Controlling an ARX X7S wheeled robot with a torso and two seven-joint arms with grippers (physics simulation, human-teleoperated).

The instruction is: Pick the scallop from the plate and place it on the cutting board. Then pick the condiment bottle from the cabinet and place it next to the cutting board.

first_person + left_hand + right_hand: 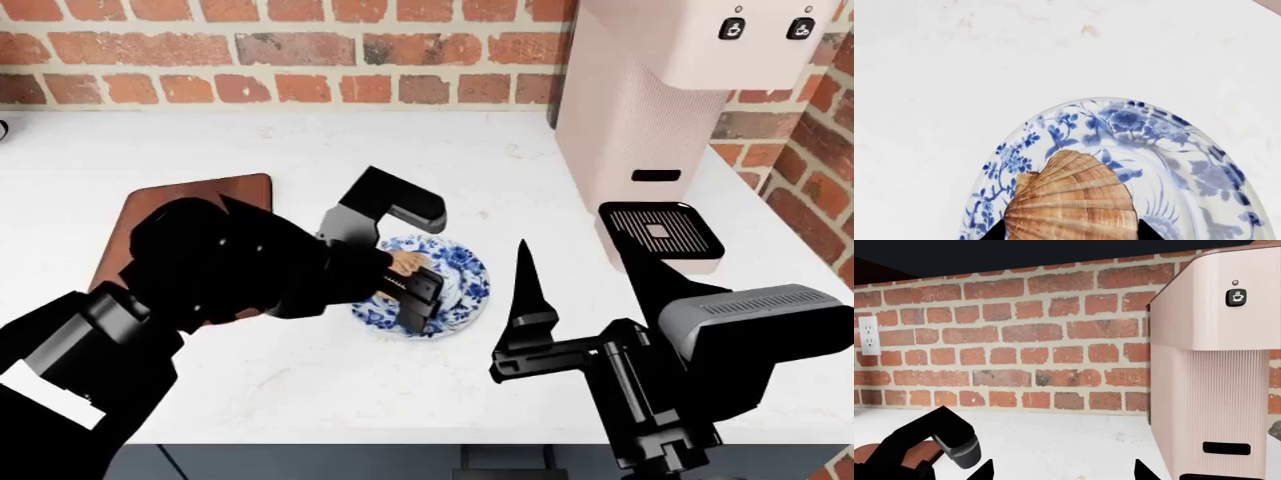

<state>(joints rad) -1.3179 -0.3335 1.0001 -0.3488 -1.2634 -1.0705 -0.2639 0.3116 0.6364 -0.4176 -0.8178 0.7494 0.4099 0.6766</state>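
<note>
Bracketing the scallop [1071, 200] is the left pincer [411, 286], its two dark fingertips [995, 232] showing just outside each edge of the shell in the left wrist view, with the jaws apart and no squeeze visible yet. The scallop is sitting on the plate [1201, 165], toward the rim nearest the wrist camera, ribbed dome up.

Risk is running high here, in my judgement. That shell is domed and hard, so if the tips are closing high on the curve it is likely popping out and skating across the glazed plate. Closing off-centre is another worry, since one tip arriving first would be shoving the shell, or nudging the whole plate along the white bench [561, 190]. Dropping too low could be scraping a tip on the plate itself.

From the head view, the left arm is reaching in across the front of the cutting board [174, 215], which is lying just beside the plate on the robot's left, wrist bent down so the pincer is pointing at the plate from above and the side. The right pincer [526, 290] is idling upright near the coffee machine [641, 100], jaws spread and empty, well clear of the action and facing the brick wall [1021, 335].
</note>
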